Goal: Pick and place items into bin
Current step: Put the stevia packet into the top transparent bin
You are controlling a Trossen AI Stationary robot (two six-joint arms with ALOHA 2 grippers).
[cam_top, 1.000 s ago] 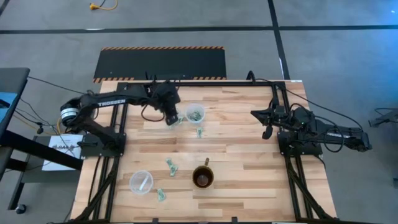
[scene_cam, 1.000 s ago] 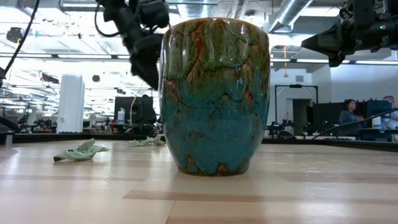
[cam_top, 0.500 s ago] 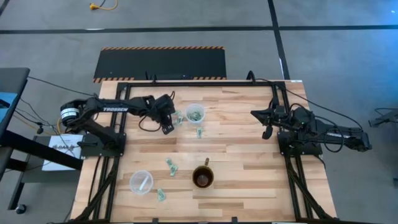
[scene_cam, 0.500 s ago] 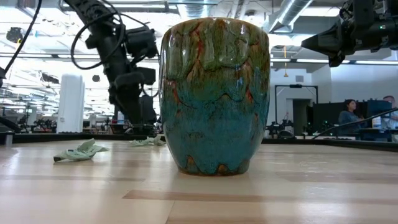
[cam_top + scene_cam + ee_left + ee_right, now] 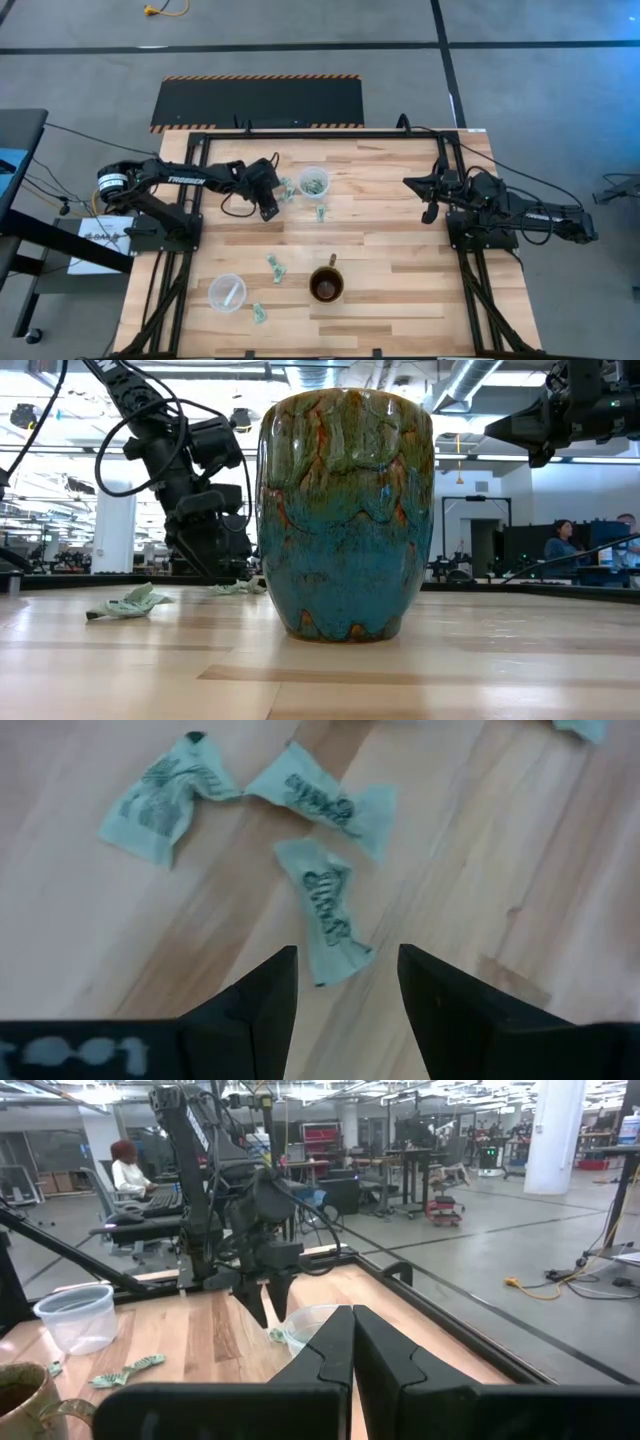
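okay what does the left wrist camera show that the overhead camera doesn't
Only the left wrist view shows the print on three wrappers lying apart on the wood, just ahead of the open left gripper.

Only the high view shows the whole table: two clear cups, the mug, more wrappers lying nearer the mug, and the shut right gripper parked at the right side.

Both show the left gripper over wrappers beside the far cup.

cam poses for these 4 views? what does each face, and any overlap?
High: overhead, straight down; both arms, table.
Low: table height, level; mug fills centre, left arm behind.
Left wrist: over wrappers, own open left gripper below.
Right wrist: across table at left arm, own shut right gripper.
Shared: high and right wrist both show the clear cup.
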